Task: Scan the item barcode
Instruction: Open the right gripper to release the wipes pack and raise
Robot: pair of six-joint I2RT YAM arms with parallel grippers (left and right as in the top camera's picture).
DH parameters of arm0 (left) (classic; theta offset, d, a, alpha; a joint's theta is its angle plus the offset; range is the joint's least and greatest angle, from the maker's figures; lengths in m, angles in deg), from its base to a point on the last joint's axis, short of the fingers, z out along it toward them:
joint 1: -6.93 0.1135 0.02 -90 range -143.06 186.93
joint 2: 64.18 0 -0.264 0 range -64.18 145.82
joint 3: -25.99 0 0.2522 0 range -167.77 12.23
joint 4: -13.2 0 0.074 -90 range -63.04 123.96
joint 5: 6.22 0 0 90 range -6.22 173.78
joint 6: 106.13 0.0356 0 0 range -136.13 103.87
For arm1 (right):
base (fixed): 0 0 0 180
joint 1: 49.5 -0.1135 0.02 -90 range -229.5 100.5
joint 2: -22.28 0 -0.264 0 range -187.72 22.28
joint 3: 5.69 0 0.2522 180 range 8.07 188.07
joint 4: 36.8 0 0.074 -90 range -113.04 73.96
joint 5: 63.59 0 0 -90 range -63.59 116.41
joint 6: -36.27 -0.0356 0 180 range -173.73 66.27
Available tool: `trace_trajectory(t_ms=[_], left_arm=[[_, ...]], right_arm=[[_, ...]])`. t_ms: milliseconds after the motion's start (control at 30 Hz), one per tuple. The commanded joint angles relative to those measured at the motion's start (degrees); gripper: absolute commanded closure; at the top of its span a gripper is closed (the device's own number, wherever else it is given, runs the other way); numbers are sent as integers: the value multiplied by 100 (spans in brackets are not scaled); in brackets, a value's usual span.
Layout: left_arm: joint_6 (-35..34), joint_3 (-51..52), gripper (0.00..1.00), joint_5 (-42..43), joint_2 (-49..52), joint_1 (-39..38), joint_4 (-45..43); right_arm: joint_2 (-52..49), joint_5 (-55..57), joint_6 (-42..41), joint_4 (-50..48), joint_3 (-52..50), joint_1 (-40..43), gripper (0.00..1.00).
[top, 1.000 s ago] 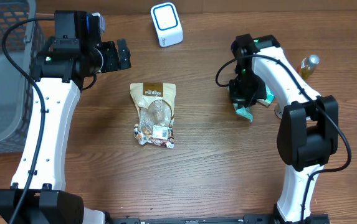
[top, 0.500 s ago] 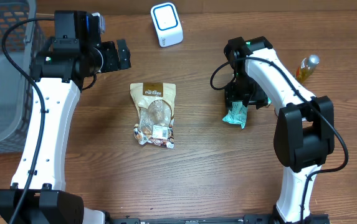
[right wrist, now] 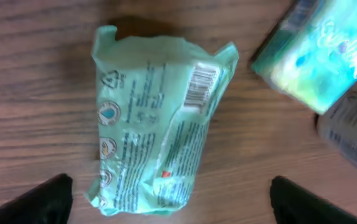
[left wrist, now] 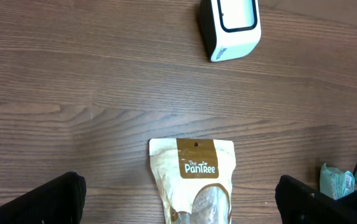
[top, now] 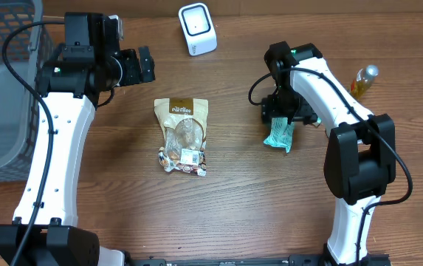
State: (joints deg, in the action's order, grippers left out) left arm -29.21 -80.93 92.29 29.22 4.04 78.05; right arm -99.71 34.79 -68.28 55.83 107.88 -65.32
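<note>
Directions are read from the overhead view, with twelve o'clock at the far edge of the tabletop [top: 233,214].

The right gripper [top: 279,117] is open. In the wrist view its two dark fingers [right wrist: 41,202] stand wide apart at the lower corners, and neither touches anything. Between them a green packet [right wrist: 156,118] lies flat on the wood, right of centre at about three o'clock. Its printed side faces up, with the barcode [right wrist: 202,84] showing white near one end. A second packet in teal and white [right wrist: 318,53] lies just beside it; whether the two touch cannot be told.

The left gripper [top: 146,65] is also open, with its jaws spread and nothing between them. It hangs above the tabletop at about ten o'clock.

A white scanner [top: 197,28] with a dark-rimmed pale rounded window stands at twelve o'clock near the far edge, well apart from the green packet.

A brown snack pouch [top: 182,137] marked PanTree lies flat just left of centre, its header toward the scanner and a small white label near its lower end.

A grey basket [top: 4,89] fills the nine o'clock side. A small bottle of yellow liquid [top: 365,77] stands at two o'clock, beyond the right arm
</note>
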Motion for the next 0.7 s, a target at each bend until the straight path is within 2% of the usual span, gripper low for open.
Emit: trace_trajectory(t_ms=[0,433,667], left_arm=[[133,-70,0,-13,2,-13,-9],[131,-72,0,-13,2,-13,-9],[131,-72,1,-13,2,-13,-9]], right_arm=[[144,-42,-44,-188,-48,-31,0],[144,-2326,-44,-1095,-48,-33,0],[144,-2500,-35,-1134,-57,-101,2]])
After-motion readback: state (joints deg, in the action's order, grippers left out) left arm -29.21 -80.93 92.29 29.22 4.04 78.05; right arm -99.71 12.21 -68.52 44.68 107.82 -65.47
